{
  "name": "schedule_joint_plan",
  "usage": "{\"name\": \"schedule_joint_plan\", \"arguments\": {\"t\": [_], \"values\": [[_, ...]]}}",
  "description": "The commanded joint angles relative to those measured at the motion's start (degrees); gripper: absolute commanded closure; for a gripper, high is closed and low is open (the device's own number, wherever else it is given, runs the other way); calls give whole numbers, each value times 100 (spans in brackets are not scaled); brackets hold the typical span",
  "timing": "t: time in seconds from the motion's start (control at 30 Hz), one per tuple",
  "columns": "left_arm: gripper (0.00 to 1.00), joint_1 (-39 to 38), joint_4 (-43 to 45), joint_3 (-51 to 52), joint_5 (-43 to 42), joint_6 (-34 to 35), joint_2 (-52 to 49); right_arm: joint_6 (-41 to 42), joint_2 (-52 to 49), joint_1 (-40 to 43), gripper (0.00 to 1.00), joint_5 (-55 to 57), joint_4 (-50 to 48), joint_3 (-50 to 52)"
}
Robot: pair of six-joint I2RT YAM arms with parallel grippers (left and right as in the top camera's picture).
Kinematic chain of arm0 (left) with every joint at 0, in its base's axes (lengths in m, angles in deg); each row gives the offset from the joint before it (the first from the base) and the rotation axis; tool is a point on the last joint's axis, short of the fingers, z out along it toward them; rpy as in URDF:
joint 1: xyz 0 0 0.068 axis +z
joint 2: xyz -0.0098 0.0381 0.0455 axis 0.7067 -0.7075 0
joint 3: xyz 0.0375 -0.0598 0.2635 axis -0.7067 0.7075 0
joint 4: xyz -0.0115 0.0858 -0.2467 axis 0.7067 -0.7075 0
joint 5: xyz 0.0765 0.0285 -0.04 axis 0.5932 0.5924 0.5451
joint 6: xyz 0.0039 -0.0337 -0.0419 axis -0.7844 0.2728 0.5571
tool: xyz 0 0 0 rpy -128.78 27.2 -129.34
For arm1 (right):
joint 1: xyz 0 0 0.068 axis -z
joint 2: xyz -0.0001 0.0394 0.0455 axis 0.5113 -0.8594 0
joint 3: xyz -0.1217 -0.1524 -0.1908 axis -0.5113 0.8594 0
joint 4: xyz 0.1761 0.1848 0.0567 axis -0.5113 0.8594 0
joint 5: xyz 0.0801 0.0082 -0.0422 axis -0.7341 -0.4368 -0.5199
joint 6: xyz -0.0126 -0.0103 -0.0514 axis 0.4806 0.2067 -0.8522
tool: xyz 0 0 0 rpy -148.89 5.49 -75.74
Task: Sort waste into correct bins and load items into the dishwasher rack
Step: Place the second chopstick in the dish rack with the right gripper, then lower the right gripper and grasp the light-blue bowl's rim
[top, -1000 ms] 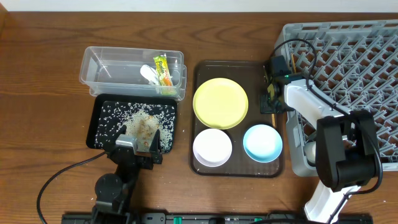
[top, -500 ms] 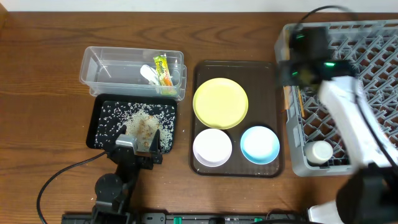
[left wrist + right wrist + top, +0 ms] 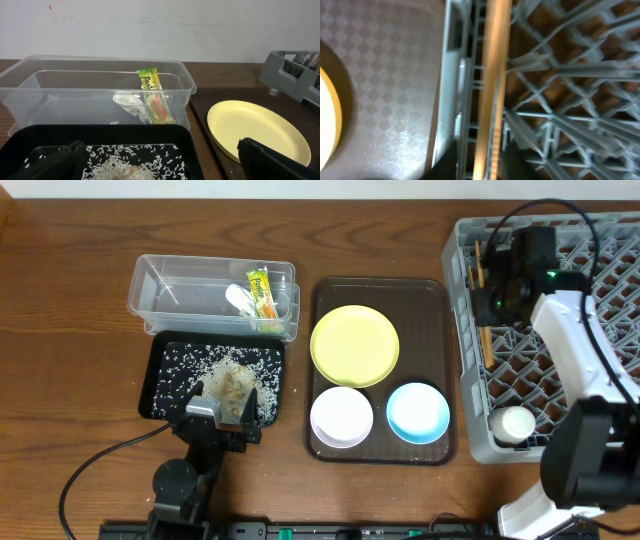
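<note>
Right gripper (image 3: 492, 300) is over the left column of the grey dishwasher rack (image 3: 580, 240), near its far end. The two wooden chopsticks (image 3: 487, 348) lie lengthwise in that column, just inside the rack's left wall. They run under the gripper and show on both sides of it. In the right wrist view the sticks pass between two dark blurred shapes at the bottom edge. The claw is opening to release them.

A small white cup (image 3: 517, 423) sits in the rack's near-left corner.

Left gripper (image 3: 159, 150) is well above the near edge of the black tray (image 3: 160, 380), fingers spread wide, nothing between them. The tray holds scattered rice grains (image 3: 190, 370) and a brownish food lump (image 3: 235, 385).

The clear plastic tub (image 3: 165, 290) sits just beyond the black tray, touching or nearly so. Inside it, at the right end, are a yellow-green-orange snack wrapper (image 3: 262, 292) and a crumpled white scrap (image 3: 238, 298) side by side.

The dark-brown serving tray (image 3: 425, 310) is between the bins and the rack. It carries a yellow-green plate (image 3: 354, 346) at the far end, a white bowl (image 3: 341, 417) near-left and a light-blue bowl (image 3: 420, 410) near-right.
</note>
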Motion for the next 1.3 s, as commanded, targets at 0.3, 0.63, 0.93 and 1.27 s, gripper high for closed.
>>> {"name": "schedule_joint_plan", "arguments": {"t": [0.3,0.63,0.93,1.27], "values": [[2,26,-83,155,-37,-55,46,662,1360,-382,44,-1207,378,-63],[2,26,-83,155,-37,-55,46,925,2024,-1698,50,-1141,2011,68],[2,26,-83,155,-37,-55,46,1891,2013,-1902,57,-214,2114,1578],[2,26,-83,155,-37,-55,46,2306,2013,-1902,59,846,542,3211]]}}
